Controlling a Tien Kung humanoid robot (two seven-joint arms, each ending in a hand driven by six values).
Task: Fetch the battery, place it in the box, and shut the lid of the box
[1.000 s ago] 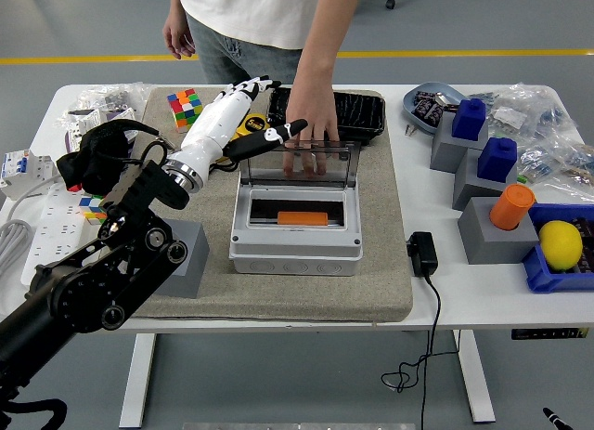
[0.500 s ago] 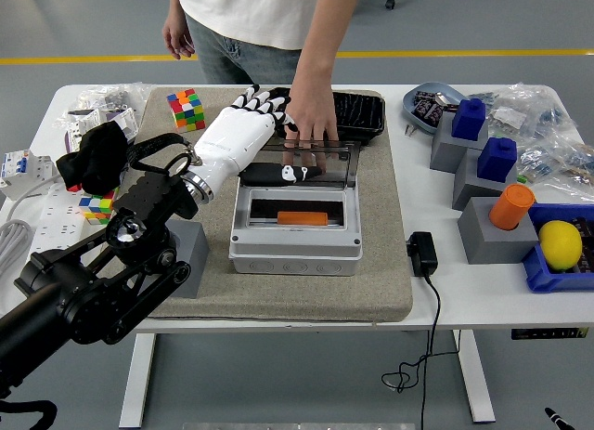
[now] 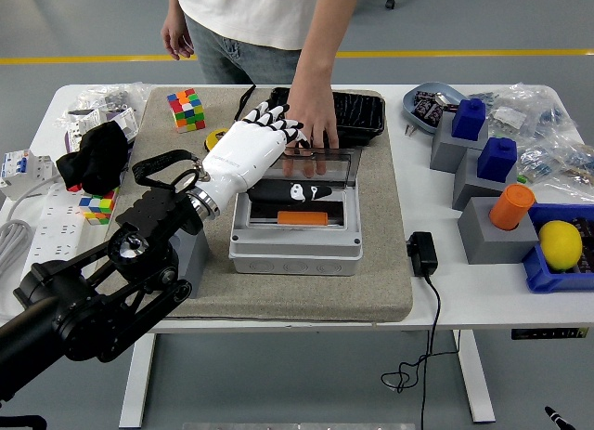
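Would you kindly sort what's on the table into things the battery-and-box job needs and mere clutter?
Job: orange rectangular battery; grey plastic box; its clear hinged lid; left hand.
Clutter: Rubik's cube; yellow lemon; black tray; orange cylinder.

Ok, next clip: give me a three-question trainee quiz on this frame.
1. True or false: the orange battery already lies inside the grey box.
2. Whose hand rests on the clear lid from the far side? A) the person's hand B) the robot's right hand C) nobody's
3. Fill in: the robot's left hand reaches over the box from the picture's ____ side.

Key: 1 true; 2 A; 3 left.
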